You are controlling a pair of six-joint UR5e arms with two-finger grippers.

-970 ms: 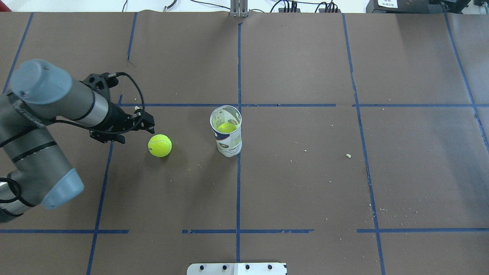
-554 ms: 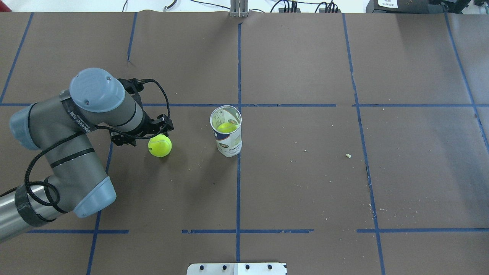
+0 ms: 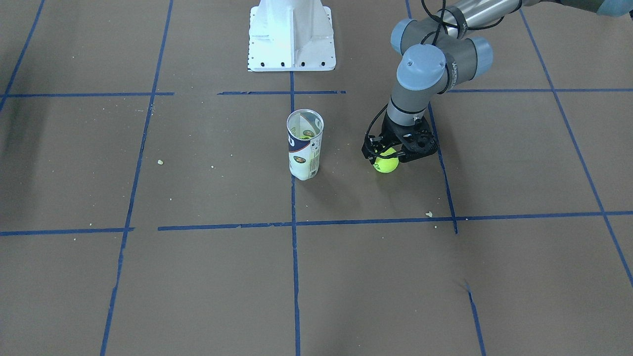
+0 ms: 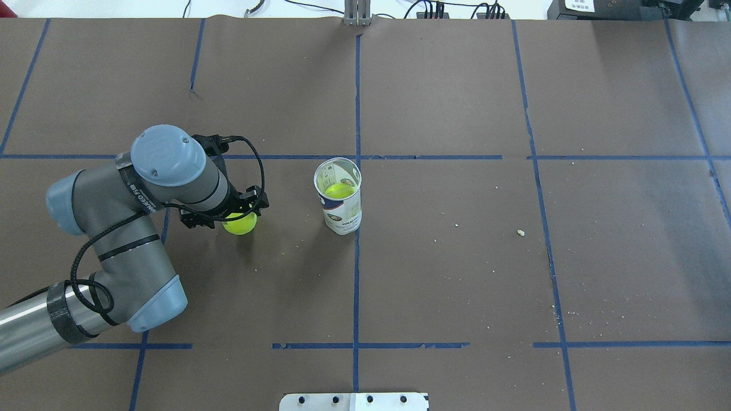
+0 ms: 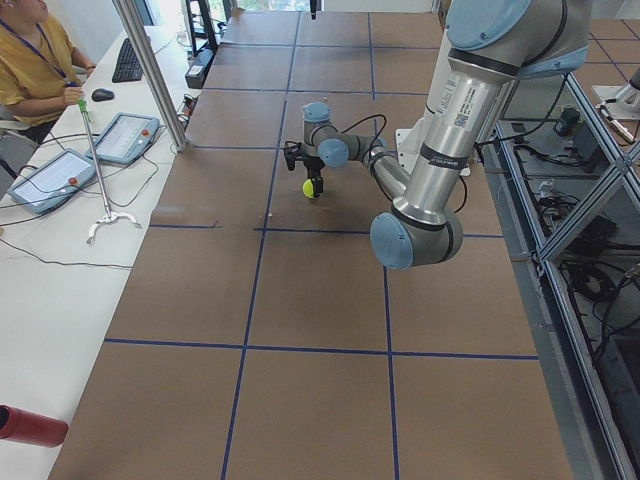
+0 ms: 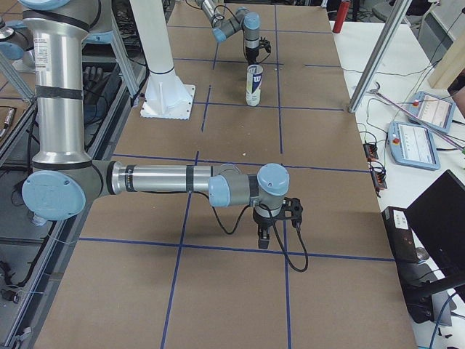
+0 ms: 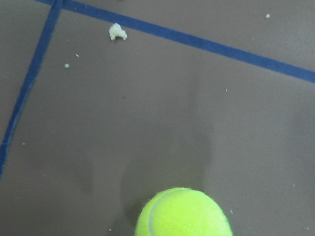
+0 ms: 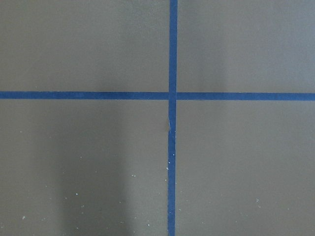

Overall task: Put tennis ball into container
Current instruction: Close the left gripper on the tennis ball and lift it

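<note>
The tennis ball lies on the brown table left of the container, and shows in the front view and at the bottom of the left wrist view. My left gripper hangs straight over it, open, its fingers straddling the ball's top. The container, a clear labelled tube, stands upright near the table's middle with another yellow-green ball inside. My right gripper shows only in the exterior right view, low over bare table; it is open.
Blue tape lines grid the brown paper. Small crumbs lie right of the tube, and one lies near the ball. The white robot base stands behind the tube. Operators' desks with tablets flank the table's far side.
My left arm has swung to the right, bringing the gripper from beside the ball's left to directly above it. Ball and tube have stayed put.
</note>
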